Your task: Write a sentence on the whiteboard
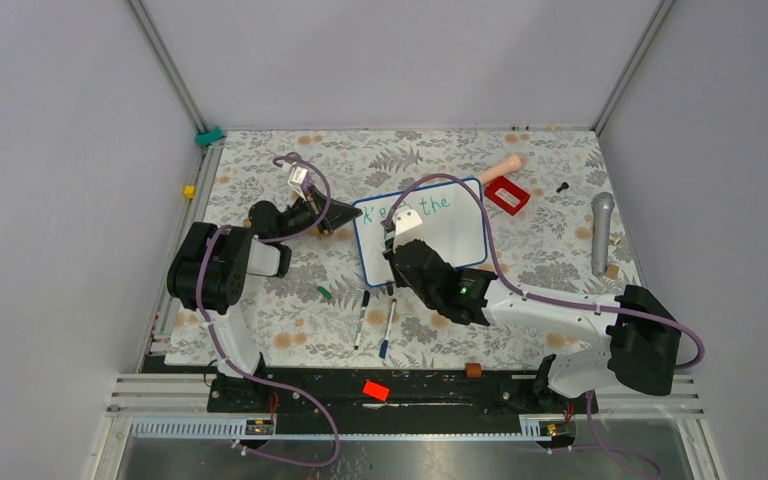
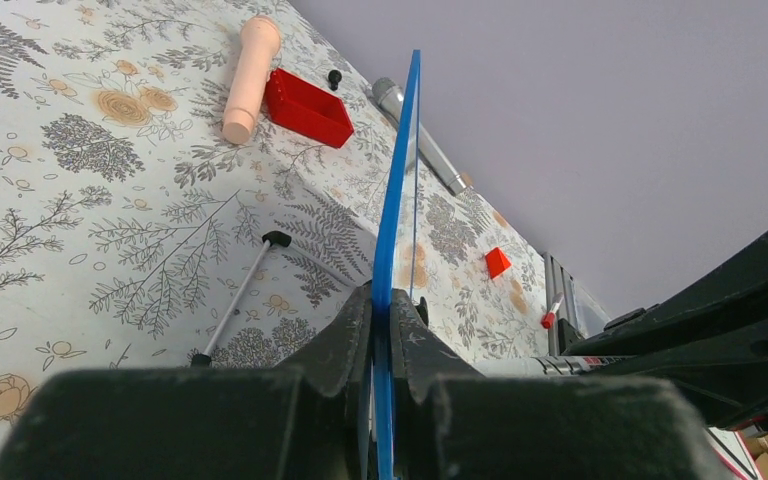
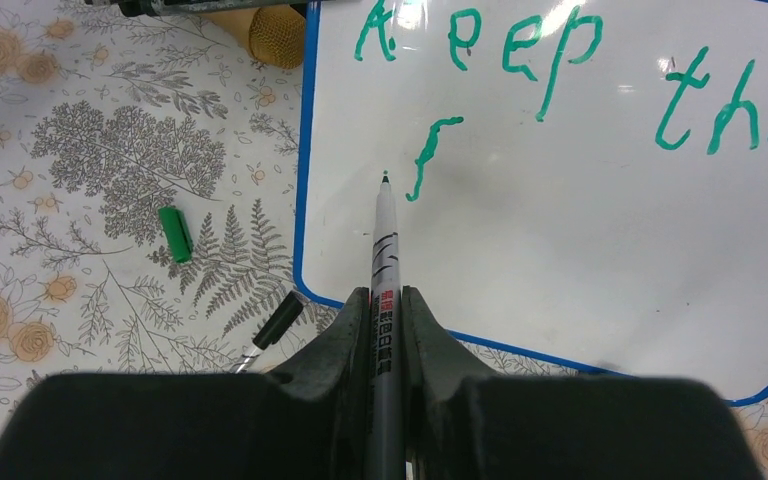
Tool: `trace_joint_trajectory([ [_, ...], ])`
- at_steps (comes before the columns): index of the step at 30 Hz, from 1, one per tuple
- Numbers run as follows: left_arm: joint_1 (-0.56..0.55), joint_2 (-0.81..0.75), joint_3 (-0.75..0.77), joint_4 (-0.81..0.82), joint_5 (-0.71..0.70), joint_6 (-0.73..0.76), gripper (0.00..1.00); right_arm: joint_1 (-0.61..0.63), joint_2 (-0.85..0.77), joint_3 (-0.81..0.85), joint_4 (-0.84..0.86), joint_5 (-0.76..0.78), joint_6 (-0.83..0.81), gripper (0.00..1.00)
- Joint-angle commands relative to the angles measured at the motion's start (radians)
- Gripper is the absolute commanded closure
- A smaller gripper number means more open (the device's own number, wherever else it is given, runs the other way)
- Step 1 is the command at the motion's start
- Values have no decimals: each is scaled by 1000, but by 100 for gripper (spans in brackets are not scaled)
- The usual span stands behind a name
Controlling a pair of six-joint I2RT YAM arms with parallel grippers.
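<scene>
Your left gripper [image 2: 382, 310] is clamped on the thin blue rim of the whiteboard [image 1: 430, 235], at its left edge. The board sits mid-table, a little toward the far side, between the two arms' reach. Your right gripper [image 3: 385, 305] is closed around a black-and-white marker [image 3: 384, 240], which points out over the board's near-left area. The sentence [image 3: 560, 70] so far reads "Keep the" in green on the upper line, with one "f"-like stroke started on the line beneath. The marker tip lies just left of that stroke; you cannot tell whether it touches the surface. A green cap [image 3: 174, 233] lies on the floral cloth left of the board. Two pens [image 1: 361, 318] lie near the board's near edge. A red tray [image 1: 507, 195] and a microphone [image 1: 601, 232] sit to the right.
</scene>
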Motion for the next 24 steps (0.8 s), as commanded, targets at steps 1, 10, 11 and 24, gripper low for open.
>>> trace_joint_trajectory([
  [1,-18,-30,-18,39,-21,63,100,-18,7,51,-10,-25,30,100],
  [10,-24,-37,-33,39,-42,79,100,-29,-3,36,1,-13,46,100],
  [11,-24,-38,-35,40,-42,82,100,-31,-1,38,0,-9,49,100],
  [24,-23,-22,-16,42,-22,69,100,-46,55,92,-25,16,44,100],
])
